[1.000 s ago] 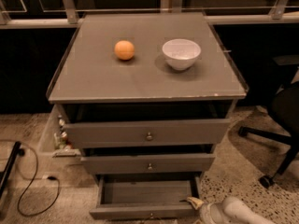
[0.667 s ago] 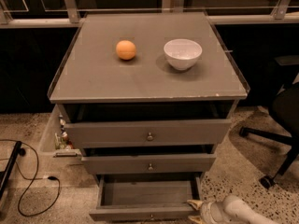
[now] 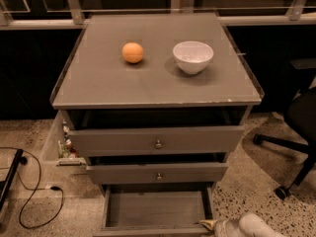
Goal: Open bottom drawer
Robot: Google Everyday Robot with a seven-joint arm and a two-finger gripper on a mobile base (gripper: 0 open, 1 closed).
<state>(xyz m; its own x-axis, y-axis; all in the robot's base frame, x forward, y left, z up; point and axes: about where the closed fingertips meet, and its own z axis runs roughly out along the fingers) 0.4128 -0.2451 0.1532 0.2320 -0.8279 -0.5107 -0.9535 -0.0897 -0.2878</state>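
The shallow grey bottom drawer [image 3: 155, 209] stands well out of the cabinet, its bare inner floor just up and to the left of the claw [image 3: 211, 224]. The pale claw, on a white arm [image 3: 254, 226], sits at the drawer's front right corner, touching or just beside the front panel. I cannot tell whether it is apart or together.

The drawer looks like a stiff box on runners. It is probably light, since nothing shows inside, and free to slide only straight forward. The best hold would be its centre knob, left of the claw but cut off by the lower edge here. The panel's top rim is another option. A pull from the corner may skew the drawer and make it bind.

Above the claw, the mid-sized grey drawer front [image 3: 197, 173] and the wide grey top drawer front [image 3: 113, 141] both sit slightly out, clear of the slide path. Far above, on the grey counter [image 3: 98, 88], rest a round orange fruit [image 3: 133, 52] and a white bowl [image 3: 193, 57]; a hard jolt could roll the fruit. To the right a black office chair [image 3: 301, 122] stands near and may crowd the arm. Far left, a black cable [image 3: 29, 191] lies on the floor.
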